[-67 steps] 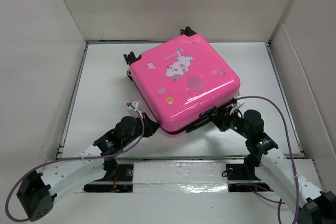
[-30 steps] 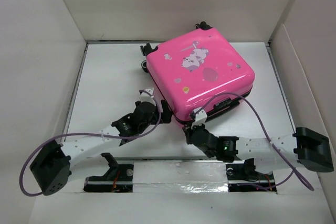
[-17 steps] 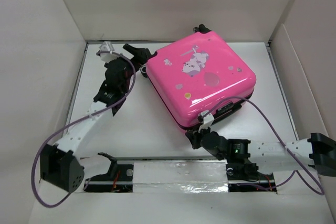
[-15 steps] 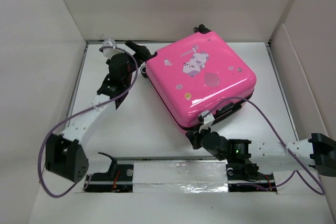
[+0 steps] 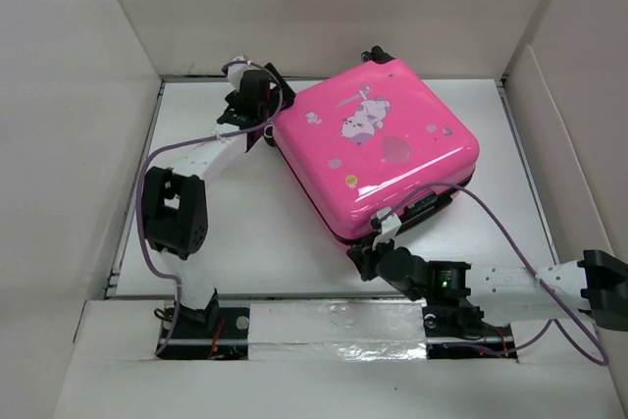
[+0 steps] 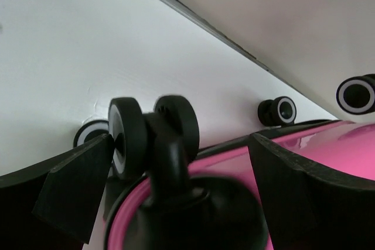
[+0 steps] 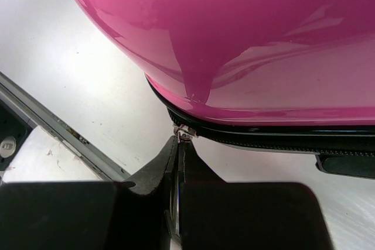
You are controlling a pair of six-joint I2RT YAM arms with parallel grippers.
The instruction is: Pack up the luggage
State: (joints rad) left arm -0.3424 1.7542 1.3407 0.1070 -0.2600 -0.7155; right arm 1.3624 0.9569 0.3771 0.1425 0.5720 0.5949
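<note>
- Lying flat with its shell shut, the pink luggage (image 5: pixel 378 159) sits on the far right part of the white bench (image 5: pixel 245 233), turned so one corner points toward the arms.
- On the glossy top there is a cartoon animal sticker (image 5: pixel 355 125) and a balloon sticker (image 5: pixel 394 149), with a few small dots scattered around them.
- Black caster wheels stick out along the far-left side. The left wrist view shows a twin caster (image 6: pixel 153 130) close up, with more wheels (image 6: pixel 278 109) further along that edge.
- The left hand (image 5: pixel 260 110) is at that far-left corner with its fingers spread wide. One dark pad (image 6: pixel 70 174) stands on each side of the caster, and they are not clamped on it.
- The right hand (image 5: pixel 368 254) is held above the bench at the near corner of the case. Its fingers are pressed together, and the small metal zip pull (image 7: pixel 183 133) is pinched at their tips.
- That pull sits on the black zip line (image 7: pixel 263 139) running under the pink shell.
- A purple cable (image 5: pixel 510 233) arcs from the right arm up past the near-right side of the case.
- Plain white walls (image 5: pixel 324 7) box in the bench at the back and sides.
</note>
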